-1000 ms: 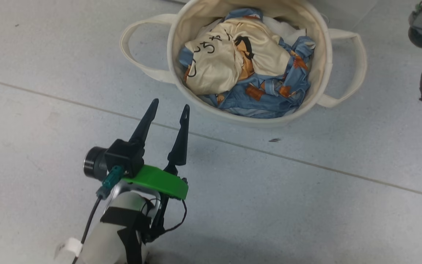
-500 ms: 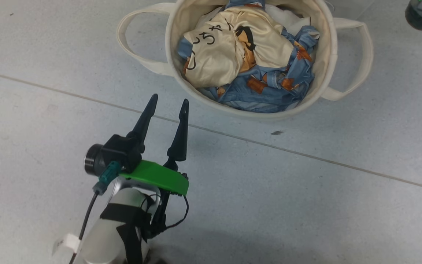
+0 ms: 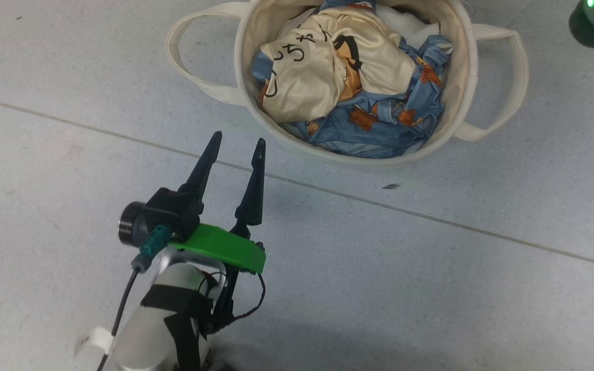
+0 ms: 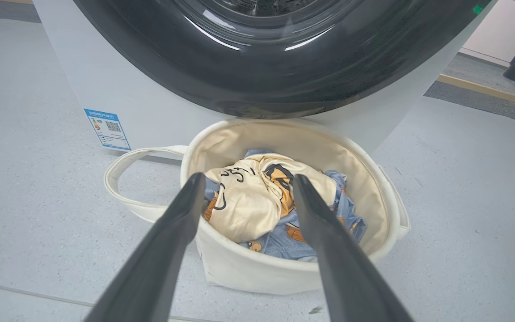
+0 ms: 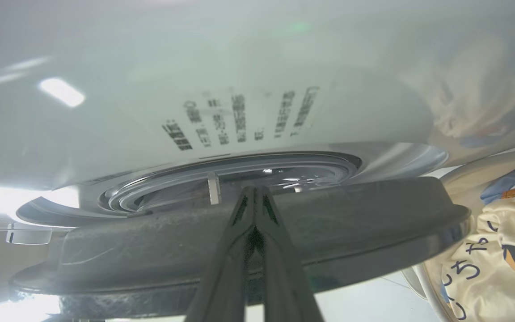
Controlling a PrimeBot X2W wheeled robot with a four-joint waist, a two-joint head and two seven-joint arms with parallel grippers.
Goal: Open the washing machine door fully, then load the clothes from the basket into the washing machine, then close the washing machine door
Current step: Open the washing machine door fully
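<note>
Just short of the basket (image 3: 359,161) of clothes (image 3: 328,77), left fingers (image 3: 201,170) hang spread, empty; right fingers (image 5: 230,259) are pressed together at the door (image 5: 128,250) rim.

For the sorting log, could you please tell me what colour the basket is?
The basket is cream-white; head view.

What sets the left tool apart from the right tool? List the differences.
The left tool is open, fingers spread; the right tool is shut, fingers pressed together. The left tool hangs over the floor short of the basket; the right tool points at the washing machine door, at its black rim, from close up. Both have two long dark fingers, and neither visibly holds anything.
</note>
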